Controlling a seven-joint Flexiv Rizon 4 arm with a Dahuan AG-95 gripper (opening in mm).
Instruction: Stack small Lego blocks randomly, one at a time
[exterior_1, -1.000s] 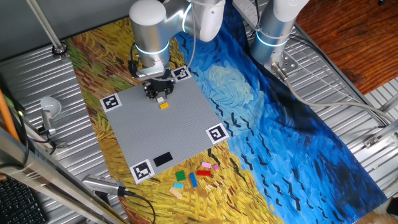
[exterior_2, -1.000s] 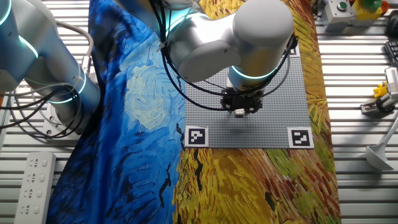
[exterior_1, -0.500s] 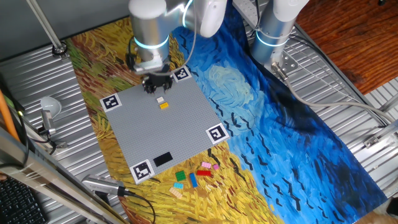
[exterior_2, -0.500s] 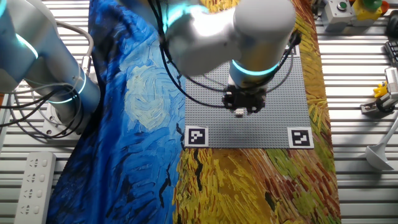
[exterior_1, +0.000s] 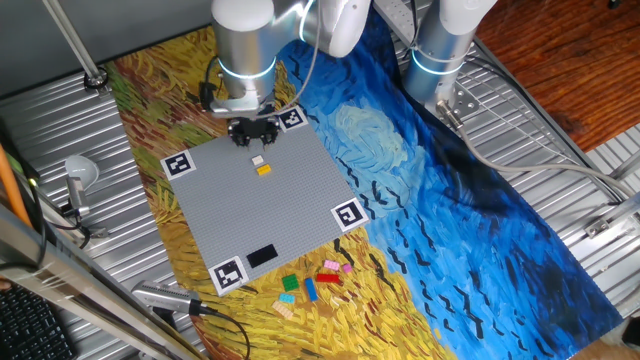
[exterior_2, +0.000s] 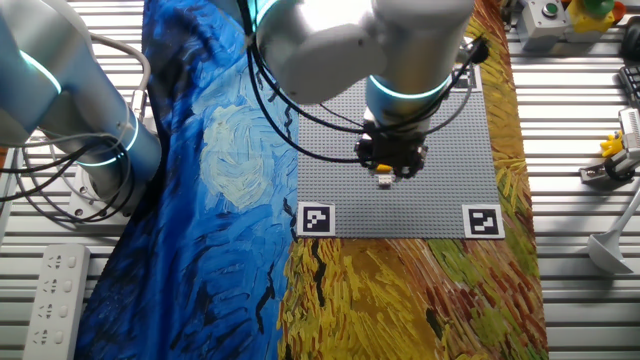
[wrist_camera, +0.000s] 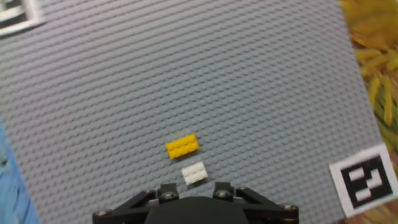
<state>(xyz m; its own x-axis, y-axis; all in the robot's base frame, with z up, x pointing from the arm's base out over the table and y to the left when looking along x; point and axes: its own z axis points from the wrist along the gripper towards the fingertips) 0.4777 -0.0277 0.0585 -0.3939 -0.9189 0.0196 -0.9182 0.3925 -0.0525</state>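
Two blocks (wrist_camera: 188, 160) on plate (loose—seven) (exterior_1: 315, 281)

You are in a robotics lab: ribbed aluminium table (exterior_1: 560, 170), fiducial-marked baseplate (exterior_1: 270, 205), power strip (exterior_2: 55, 290).

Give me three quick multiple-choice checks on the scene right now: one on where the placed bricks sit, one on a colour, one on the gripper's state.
1. Where do the two placed bricks sit?
A. On the grey baseplate
B. On the blue cloth
C. On the black rectangle

2. What colour is the brick beside the white one?
A. Red
B. Yellow
C. Teal

3. What is the gripper holding?
A. The white brick
B. The yellow brick
C. Nothing

Answers:
1. A: the white brick and the yellow brick both lie on the grey baseplate.
2. B: it reads plainly yellow in the hand view.
3. C: the gripper hangs above the plate, jaws apart, with both bricks lying below it.
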